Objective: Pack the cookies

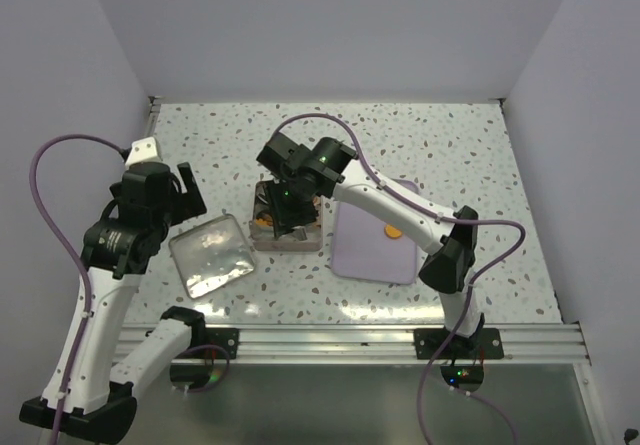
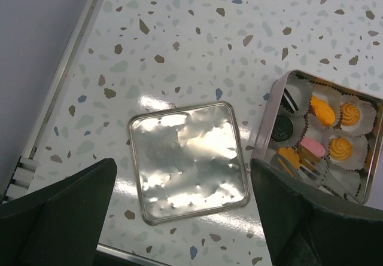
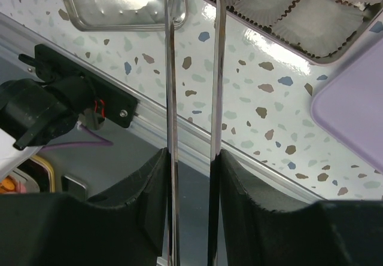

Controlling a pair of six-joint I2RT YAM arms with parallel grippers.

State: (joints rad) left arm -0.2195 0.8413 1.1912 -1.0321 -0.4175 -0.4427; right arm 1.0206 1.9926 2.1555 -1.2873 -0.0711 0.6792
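While the right gripper point(image 3: 191, 155) pinches the tongs point(image 3: 170, 98) over the tin point(image 2: 263, 140), where most cookies point(image 2: 341, 147) sit and one lies on the tray point(image 1: 370, 250), it should lower them squarely into an empty cup point(image 3: 272, 3), the left gripper point(image 2: 182, 176) hanging spread above the lid point(image 2: 185, 146).

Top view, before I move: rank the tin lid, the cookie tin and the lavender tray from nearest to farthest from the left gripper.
From the left gripper:
1. Tin lid, just beside it, on the side of the arms' bases.
2. Cookie tin, further right, at the table's centre.
3. Lavender tray, farthest, right of the tin.
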